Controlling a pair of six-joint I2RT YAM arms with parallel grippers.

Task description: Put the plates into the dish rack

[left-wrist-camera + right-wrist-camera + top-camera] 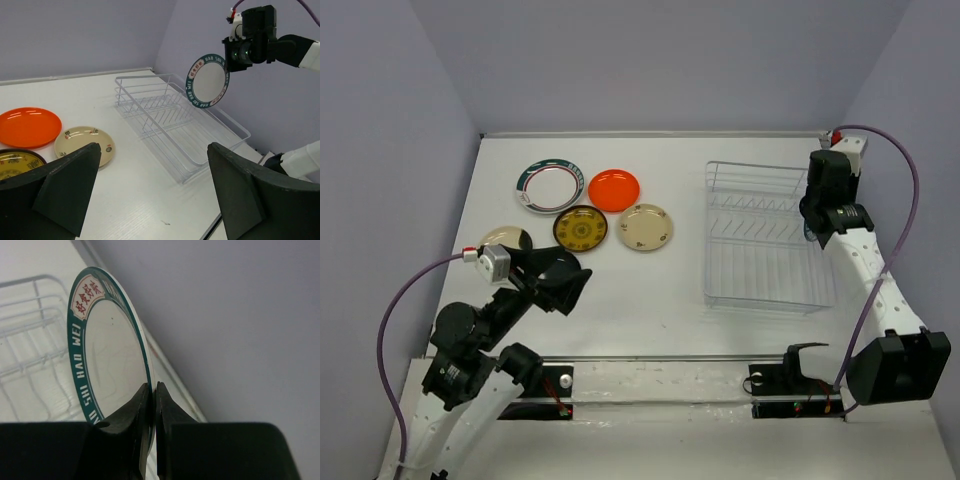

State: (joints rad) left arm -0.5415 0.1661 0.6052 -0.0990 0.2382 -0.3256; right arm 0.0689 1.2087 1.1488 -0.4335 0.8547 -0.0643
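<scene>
Since nothing lies between its black fingers, the left gripper (563,284) is seen spread wide above the near left part of the white table (650,330), and it is judged to be waiting there within reach of the loose plates. Five plates are laid flat and face up on the left half of the table, presumably so that each can be taken by its rim. A small beige round plate (508,237) is found furthest left, partly covered by the left wrist. Behind it, a white round plate with a green and red rim (549,186) is set near the back. A dark brown round plate with a yellow pattern (581,229) is placed next, just beside a plain orange round plate (614,187) and a cream round plate with floral marks (645,227).

Well apart from them, on the right half, the rectangular dish rack of thin clear wire (765,240) is stood; no plate is seen in its upright slots. Over its right side, a white round plate with a teal lettered rim (207,81) is held on edge by the right gripper (151,387), whose fingers are pinched narrowly onto the rim, one on each face. The plate is kept upright, it is judged, so that its lower edge can be lowered between two wires. A slip or a missed slot is to be guarded against.
</scene>
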